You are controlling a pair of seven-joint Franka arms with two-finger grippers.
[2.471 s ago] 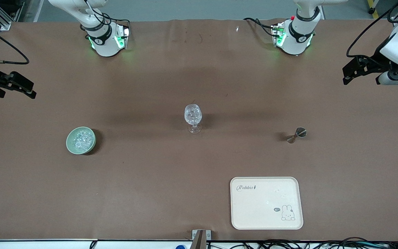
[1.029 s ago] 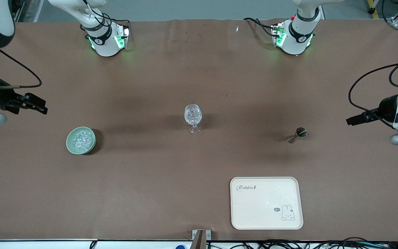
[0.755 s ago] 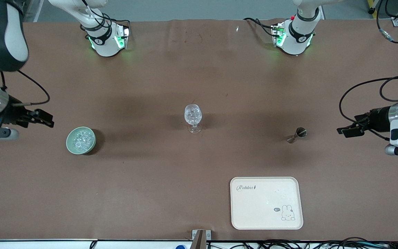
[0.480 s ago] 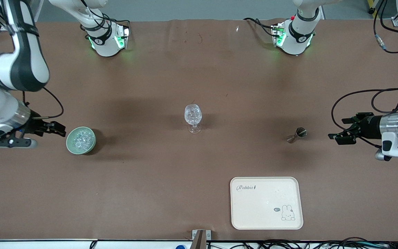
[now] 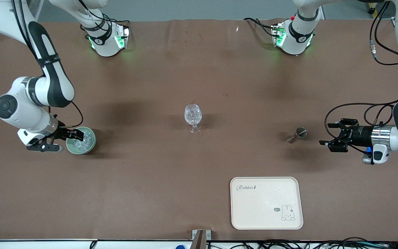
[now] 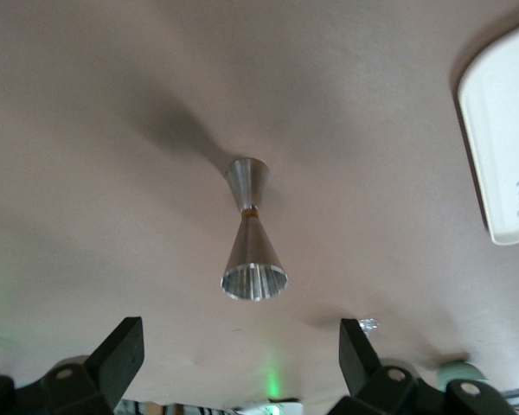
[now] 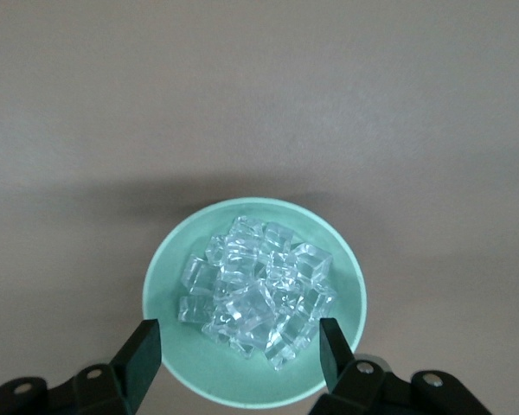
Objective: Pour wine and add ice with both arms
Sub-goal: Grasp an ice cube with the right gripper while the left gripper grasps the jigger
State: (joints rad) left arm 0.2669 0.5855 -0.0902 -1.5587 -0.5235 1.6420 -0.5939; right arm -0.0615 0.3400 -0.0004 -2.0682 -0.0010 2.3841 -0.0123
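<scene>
Reaching in from the right arm's end of the desk (image 5: 171, 173), the right gripper (image 5: 68, 135) is coming down above the green bowl (image 5: 89, 147), its fingers (image 7: 140, 354) spread wide and holding nothing. In the right wrist view the ice (image 7: 258, 294) is lying piled in the middle of that bowl, between the two open fingers, so the gripper looks lined up to take the bowl by its rim, not to pick up single chunks.

The left gripper (image 5: 331, 140) is hovering low over the desk beside the metal jigger (image 5: 296, 135), also open and empty, with a gap showing between them. The jigger is standing upright on its smaller end with the wide mouth up, which suits a sideways grasp at its narrow waist.

The stemmed glass (image 5: 193, 118) is standing upright at the desk's centre, between bowl and jigger, where either arm could reach it; something clear and glittering is showing in its bowl. The cream tray (image 5: 266, 221) is lying nearer the front camera, unused.
</scene>
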